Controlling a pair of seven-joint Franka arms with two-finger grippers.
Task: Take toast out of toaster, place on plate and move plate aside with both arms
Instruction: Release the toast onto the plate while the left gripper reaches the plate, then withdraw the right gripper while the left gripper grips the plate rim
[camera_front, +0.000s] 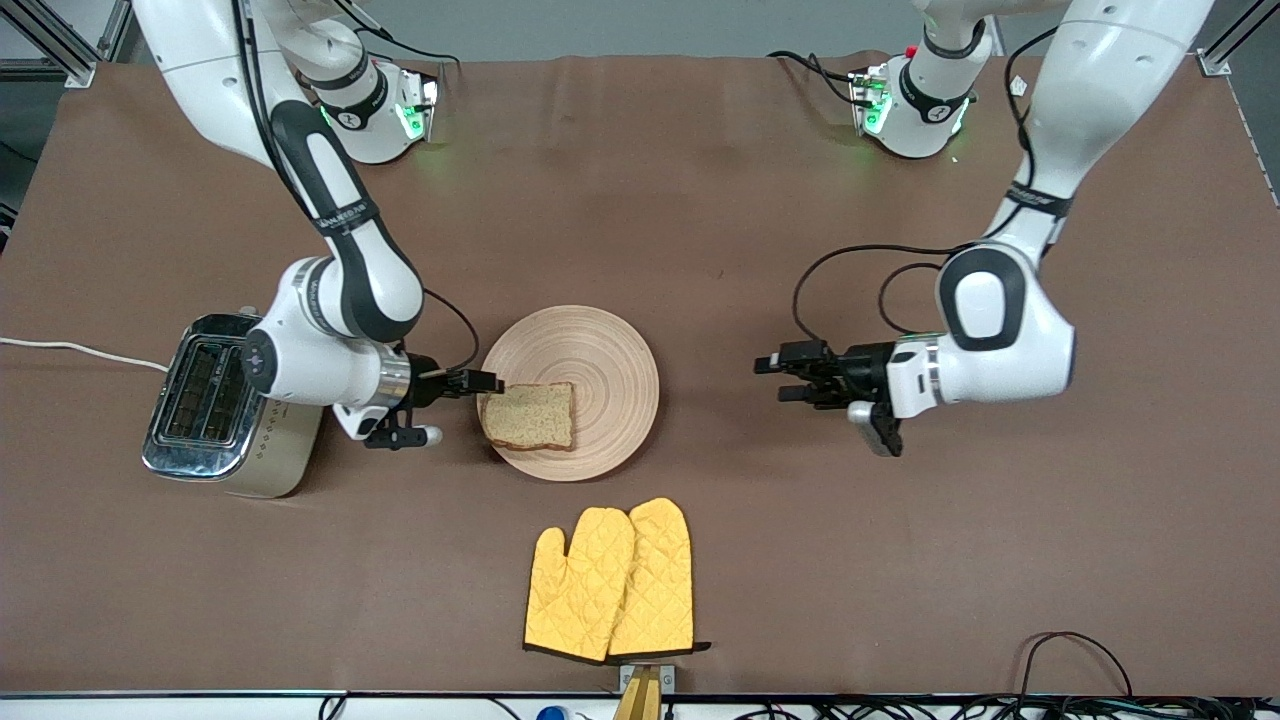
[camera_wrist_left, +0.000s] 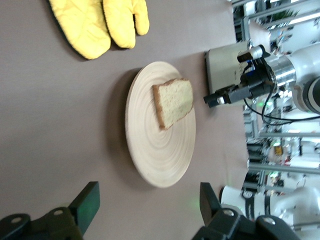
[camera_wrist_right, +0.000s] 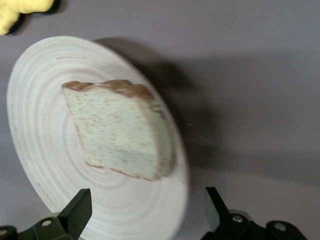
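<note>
**Tools open beside a plate carrying the toast**

Right tool (camera_front: 487, 382), at the end of the arm based toward the toaster's end of the table (camera_front: 900, 560), sits at the plate's rim just beside the toast, its fingers (camera_wrist_right: 75, 214) spread wide with nothing between them. Left tool (camera_front: 790, 378) hangs over bare table toward the other end, well apart from the plate, fingers (camera_wrist_left: 86, 201) likewise spread and empty.

Nearest the front camera lie two yellow quilted oven mitts (camera_front: 612, 582), side by side and overlapping. Farther from the camera rests the round wooden plate (camera_front: 600, 345), flat on the table. The toast (camera_front: 530, 415) lies on the plate, on the part nearer the camera and toward the right arm's end, one edge reaching the rim. A silver toaster (camera_front: 215, 405) stands beside the plate at the right arm's end, partly covered by that arm's wrist. Farthest from the camera stand both arm bases.
</note>
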